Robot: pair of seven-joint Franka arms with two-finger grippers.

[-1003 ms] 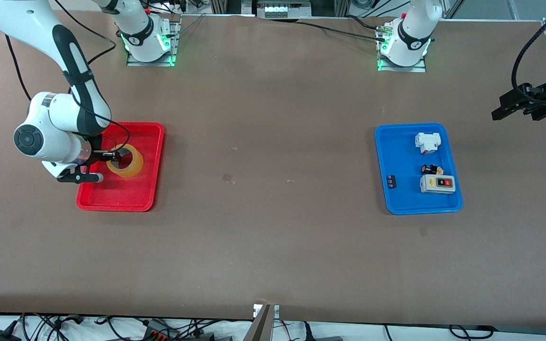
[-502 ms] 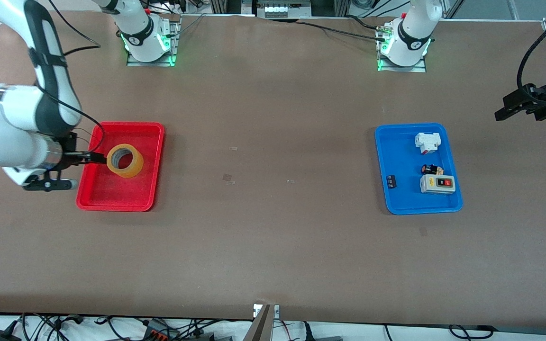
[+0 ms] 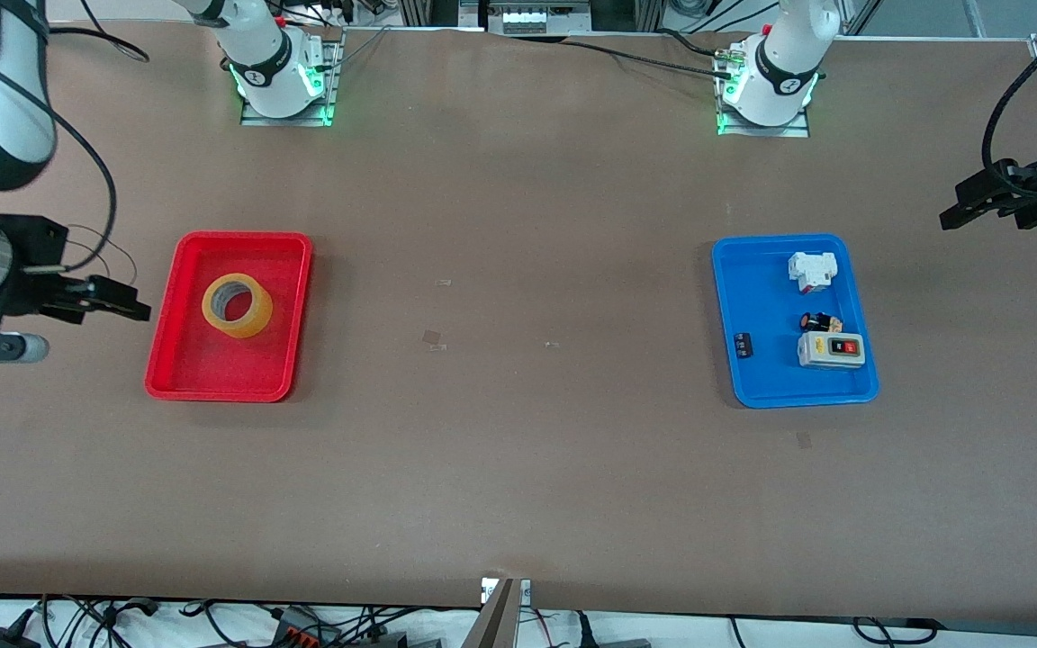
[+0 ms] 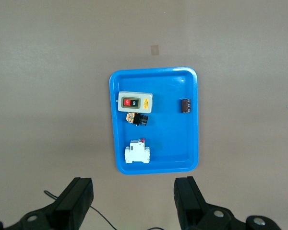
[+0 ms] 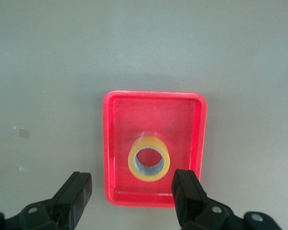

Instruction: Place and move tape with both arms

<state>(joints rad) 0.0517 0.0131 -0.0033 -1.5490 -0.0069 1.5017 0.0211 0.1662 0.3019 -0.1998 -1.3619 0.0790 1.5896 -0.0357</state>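
Note:
The yellow tape (image 3: 254, 322) lies flat in the red tray (image 3: 221, 371), in the half of it farther from the front camera. My right gripper (image 3: 130, 308) is open and empty, up over the bare table just outside the tray's edge at the right arm's end. In the right wrist view the tape (image 5: 134, 167) and the red tray (image 5: 119, 139) lie below the open right gripper (image 5: 132, 175). My left gripper (image 3: 955, 211) waits open and empty over the table's left-arm end, clear of the tape. It also shows in the left wrist view (image 4: 133, 181).
A blue tray (image 3: 757, 297) at the left arm's end holds a white breaker (image 3: 812, 270), a grey switch box (image 3: 831, 350), a small black and orange part (image 3: 821, 321) and a small dark block (image 3: 743, 345). The blue tray (image 4: 168, 110) shows in the left wrist view.
My right gripper has left the tape and drawn back from over the red tray to outside its edge. The tape stays in the tray. The left arm has hardly moved.

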